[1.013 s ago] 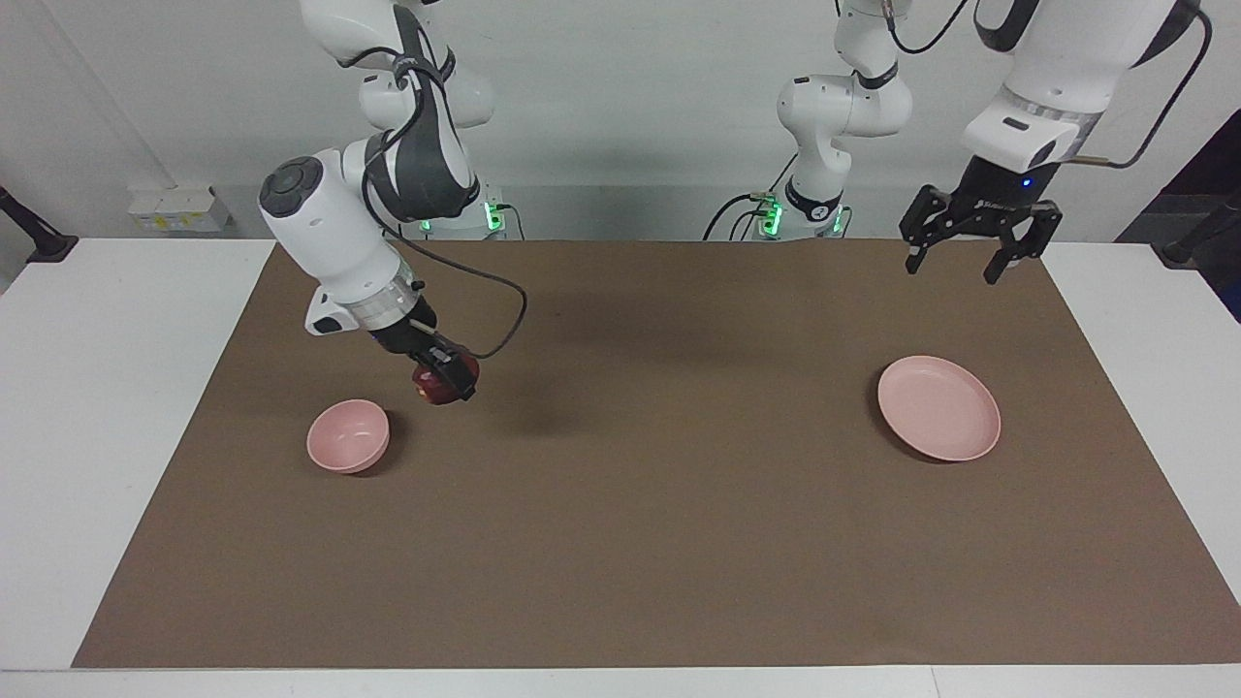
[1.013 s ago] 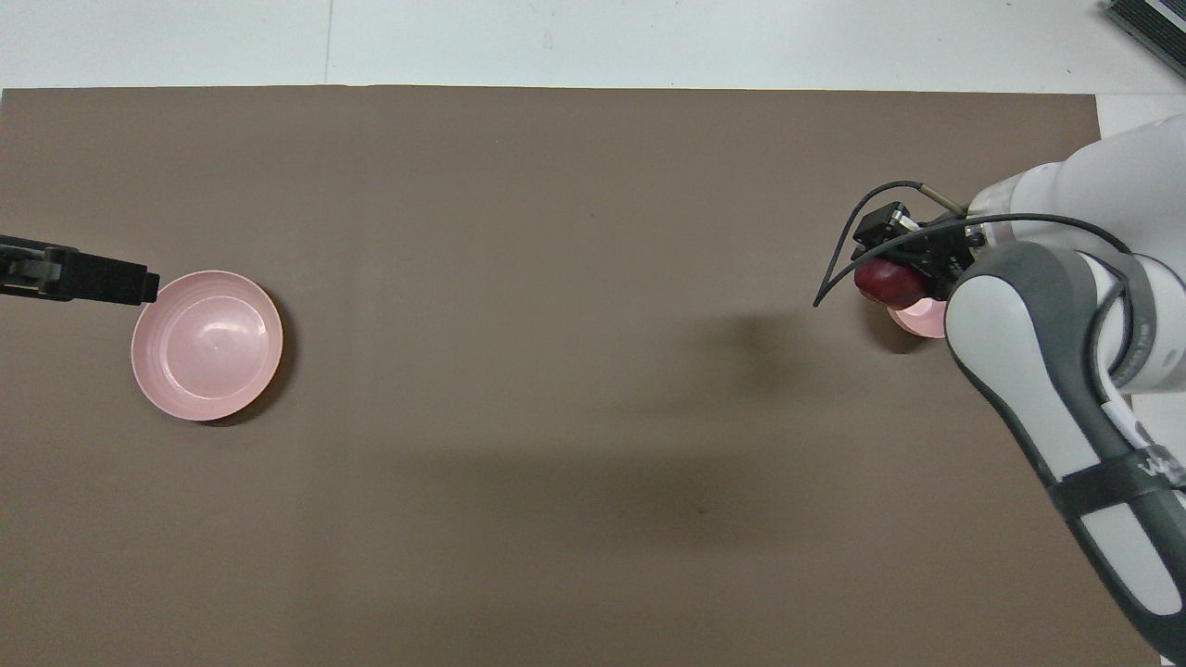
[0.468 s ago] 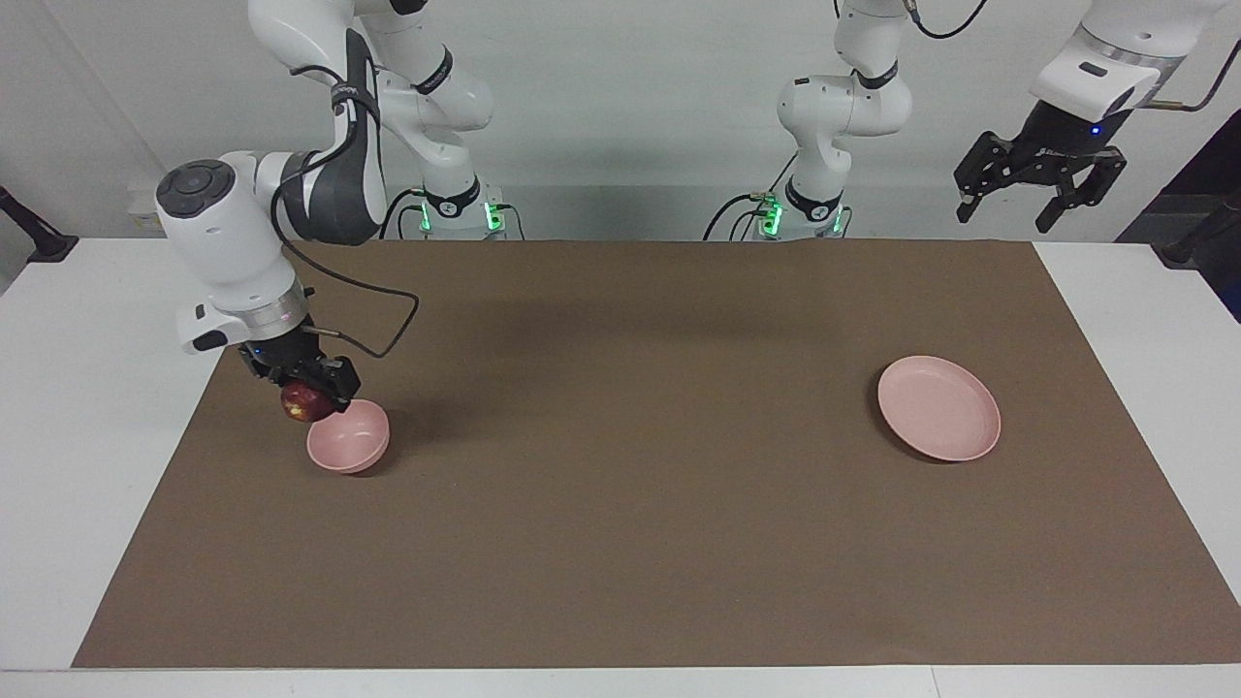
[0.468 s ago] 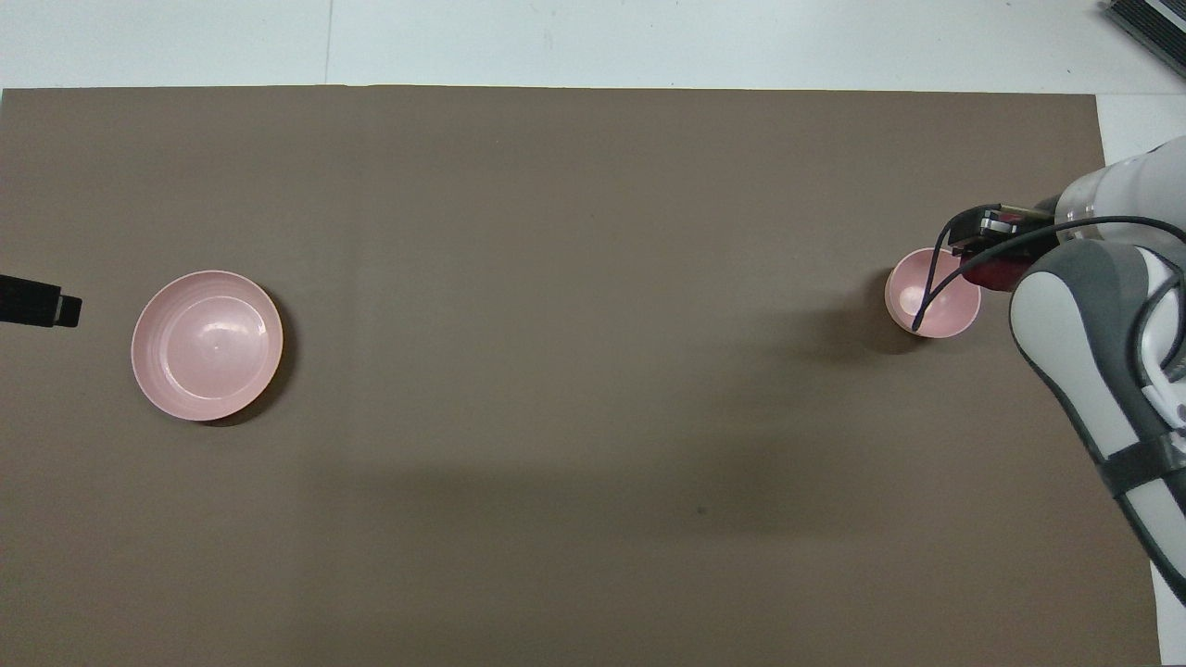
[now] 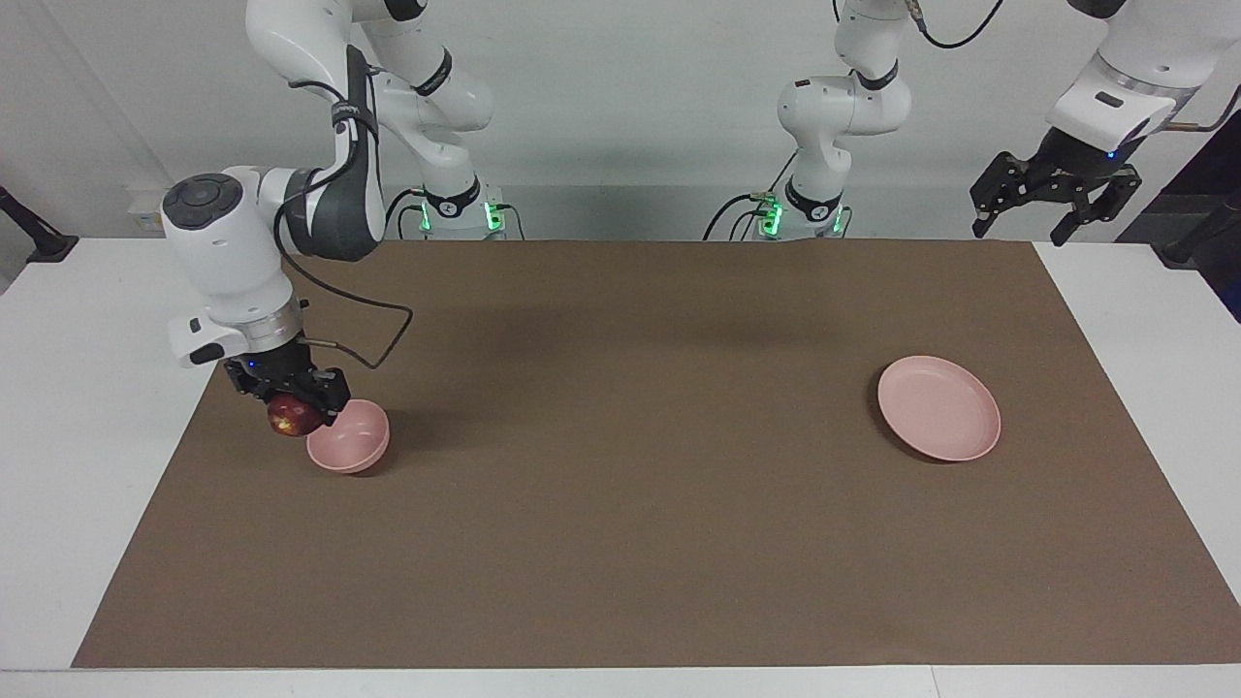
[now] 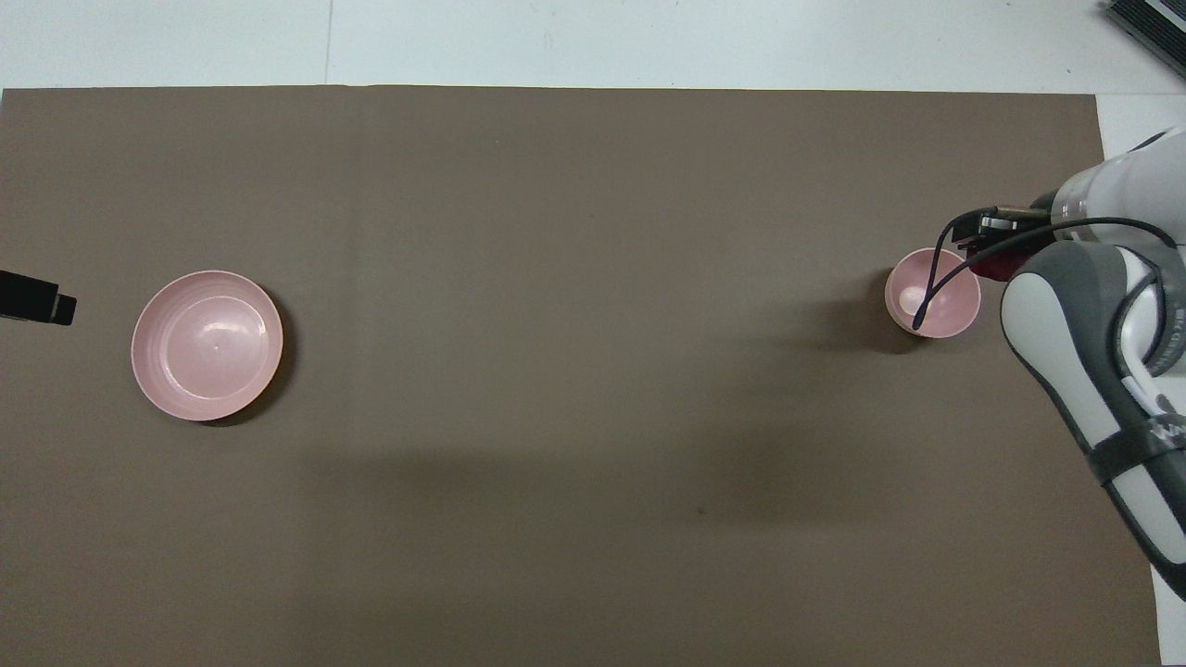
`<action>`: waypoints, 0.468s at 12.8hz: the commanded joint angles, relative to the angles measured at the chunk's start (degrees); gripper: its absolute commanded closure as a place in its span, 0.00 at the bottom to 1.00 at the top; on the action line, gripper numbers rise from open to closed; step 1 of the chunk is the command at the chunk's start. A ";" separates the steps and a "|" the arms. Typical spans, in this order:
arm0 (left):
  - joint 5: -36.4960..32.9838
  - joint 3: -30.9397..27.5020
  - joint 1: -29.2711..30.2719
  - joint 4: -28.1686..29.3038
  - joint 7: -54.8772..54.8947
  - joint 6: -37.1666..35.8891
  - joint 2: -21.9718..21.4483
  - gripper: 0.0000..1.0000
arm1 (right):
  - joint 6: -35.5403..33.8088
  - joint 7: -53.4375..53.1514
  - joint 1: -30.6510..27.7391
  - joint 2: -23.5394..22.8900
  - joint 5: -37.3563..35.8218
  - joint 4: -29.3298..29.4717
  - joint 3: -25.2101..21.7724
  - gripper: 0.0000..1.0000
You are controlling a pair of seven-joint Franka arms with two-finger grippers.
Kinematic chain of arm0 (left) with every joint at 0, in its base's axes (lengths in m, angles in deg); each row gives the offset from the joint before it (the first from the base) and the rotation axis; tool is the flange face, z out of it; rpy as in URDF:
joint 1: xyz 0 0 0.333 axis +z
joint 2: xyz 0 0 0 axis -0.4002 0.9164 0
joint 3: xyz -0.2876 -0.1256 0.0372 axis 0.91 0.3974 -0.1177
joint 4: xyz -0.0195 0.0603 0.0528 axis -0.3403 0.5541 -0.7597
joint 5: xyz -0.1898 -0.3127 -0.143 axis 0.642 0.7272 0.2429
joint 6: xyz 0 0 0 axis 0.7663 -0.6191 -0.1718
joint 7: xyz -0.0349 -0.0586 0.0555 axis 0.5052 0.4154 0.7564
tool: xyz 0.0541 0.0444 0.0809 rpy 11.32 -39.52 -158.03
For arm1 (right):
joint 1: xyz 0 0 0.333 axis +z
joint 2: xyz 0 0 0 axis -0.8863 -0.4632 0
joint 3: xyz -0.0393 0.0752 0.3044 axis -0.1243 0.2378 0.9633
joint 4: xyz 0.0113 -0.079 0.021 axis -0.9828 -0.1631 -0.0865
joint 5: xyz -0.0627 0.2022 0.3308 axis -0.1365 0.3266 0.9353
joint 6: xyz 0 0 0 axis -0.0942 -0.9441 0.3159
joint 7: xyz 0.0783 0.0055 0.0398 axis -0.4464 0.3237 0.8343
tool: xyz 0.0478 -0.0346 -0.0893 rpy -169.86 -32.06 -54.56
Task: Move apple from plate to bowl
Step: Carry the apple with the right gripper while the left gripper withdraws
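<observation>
My right gripper (image 5: 293, 399) is shut on the small dark red apple (image 5: 289, 416) and holds it well above the table, by the outer edge of the small deep pink bowl (image 5: 350, 437) that faces the right arm's end of the table. In the overhead view the apple (image 6: 997, 267) shows partly under the right gripper (image 6: 999, 243), just outside the bowl's (image 6: 934, 298) rim. The flat pink plate (image 5: 938, 407) lies bare toward the left arm's end; it also shows in the overhead view (image 6: 207, 345). My left gripper (image 5: 1055, 202) is open and empty, raised high past the mat's corner.
A brown mat (image 5: 640, 504) covers most of the white table (image 5: 87, 388). The right arm's cable (image 5: 373, 330) hangs in a loop above the bowl. Only the left gripper's edge (image 6: 35, 298) enters the overhead view, beside the plate.
My right gripper has carried the apple from the bowl's middle-of-table side across it to its outer edge. My left gripper has drawn away from the plate.
</observation>
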 commanded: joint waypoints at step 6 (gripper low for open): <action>-3.03 0.72 0.44 -0.69 0.85 -1.73 -0.36 0.00 | 5.62 2.94 -2.14 -4.14 -0.61 0.77 0.62 1.00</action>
